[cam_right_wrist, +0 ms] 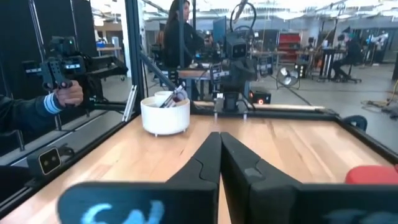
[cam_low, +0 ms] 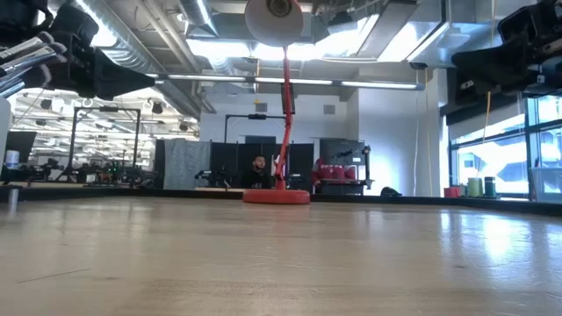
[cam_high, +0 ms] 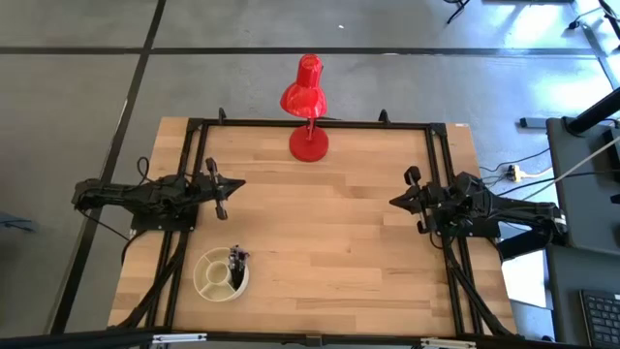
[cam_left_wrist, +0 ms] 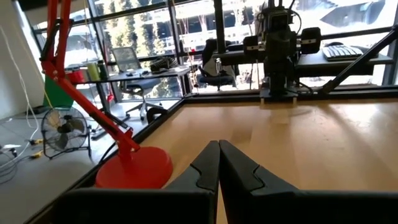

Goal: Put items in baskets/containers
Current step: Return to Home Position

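- Wood-topped desk, high view: the cream dish (cam_high: 205,281) sits near the front-left corner. The makeup brushes (cam_high: 236,260) are bunched in a compartment on its right side. No brush lies loose on the boards, so the sorting looks finished.
- Same view: the left gripper (cam_high: 235,184) is by the left edge and the right gripper (cam_high: 397,201) by the right edge. Both are well apart from the dish and look parked.
- Low view: only the red lamp (cam_low: 274,24) shows at the far edge, and the dish is out of frame.
- Left wrist view: the fingers are pressed together with nothing between them.
- Right wrist view: closed and empty too. Brush tips poke over the dish rim, perhaps a handful, but they are too small to count.
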